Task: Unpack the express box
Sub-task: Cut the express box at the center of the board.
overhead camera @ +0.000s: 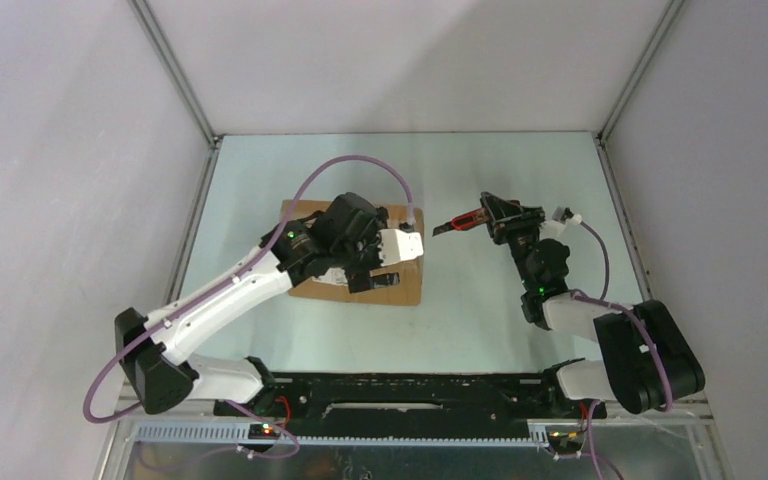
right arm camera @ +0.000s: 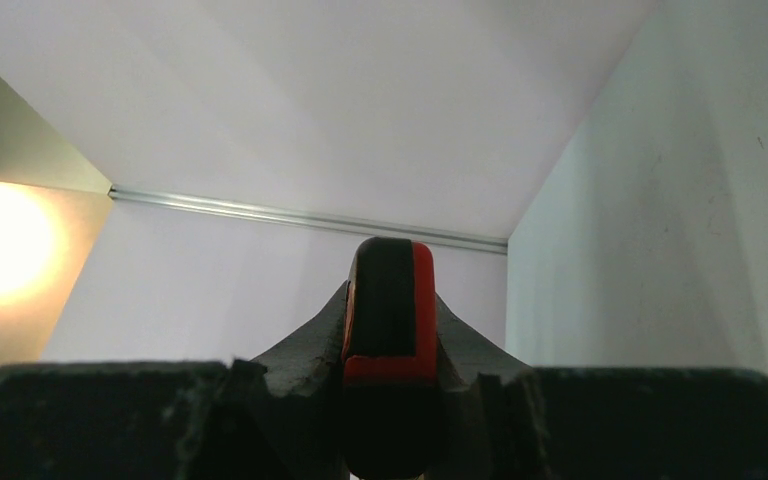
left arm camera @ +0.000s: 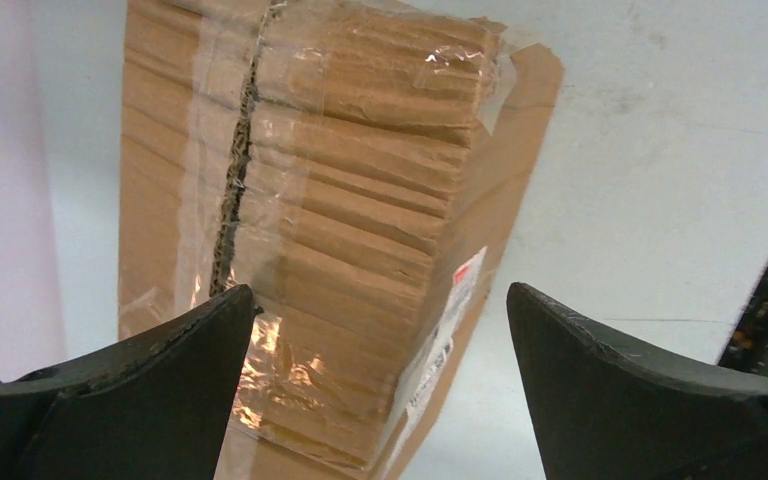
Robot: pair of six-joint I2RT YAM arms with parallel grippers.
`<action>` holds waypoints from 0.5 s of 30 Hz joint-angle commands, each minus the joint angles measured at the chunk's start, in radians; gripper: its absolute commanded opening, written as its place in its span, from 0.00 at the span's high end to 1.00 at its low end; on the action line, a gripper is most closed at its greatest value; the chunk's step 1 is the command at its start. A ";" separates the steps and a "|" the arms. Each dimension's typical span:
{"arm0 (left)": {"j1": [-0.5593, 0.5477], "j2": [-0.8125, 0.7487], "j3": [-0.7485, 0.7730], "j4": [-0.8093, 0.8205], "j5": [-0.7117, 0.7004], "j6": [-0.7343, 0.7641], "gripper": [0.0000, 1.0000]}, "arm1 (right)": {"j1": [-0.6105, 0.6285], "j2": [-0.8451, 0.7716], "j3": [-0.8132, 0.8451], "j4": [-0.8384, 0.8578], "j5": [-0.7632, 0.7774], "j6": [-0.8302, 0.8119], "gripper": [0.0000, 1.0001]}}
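1. The desk (overhead camera: pixel 480 320), pale green, fills the middle of the top view, with grey walls round it.
2. The left arm (overhead camera: pixel 230 290) reaches from the lower left up over the box. The right arm (overhead camera: pixel 560 300) bends upward at the right of the frame, well apart from the box.
3. The box (overhead camera: pixel 405 285), brown cardboard, lies flat on the desk just left of centre in the top view, largely hidden under the left arm. In the left wrist view it runs from top centre downward, with clear tape over a ragged, split seam.
4. The left pincer (left arm camera: pixel 380 292) is released, its jaws spread wide over the near end of the box. Whether the fingers touch the cardboard I cannot tell.
5. The right pincer (overhead camera: pixel 495 215) is clenched on a red-and-black tool (overhead camera: pixel 457 222), right of the box and apart from it, its tip pointing toward the box.
6. A white label (left arm camera: pixel 465 280) with red print sits on the box's right side in the left wrist view.
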 commanded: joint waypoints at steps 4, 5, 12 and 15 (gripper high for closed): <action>-0.037 -0.007 -0.077 0.144 -0.108 0.074 0.00 | 0.011 0.060 0.058 0.107 0.052 0.021 1.00; -0.042 -0.006 -0.080 0.153 -0.114 0.071 0.00 | 0.014 0.064 0.066 0.092 0.070 0.019 1.00; -0.081 0.007 -0.103 0.223 -0.090 0.031 0.00 | 0.045 0.086 0.164 -0.095 0.178 0.002 1.00; -0.092 0.014 -0.104 0.269 -0.088 0.001 0.00 | 0.063 0.079 0.209 -0.208 0.215 0.011 1.00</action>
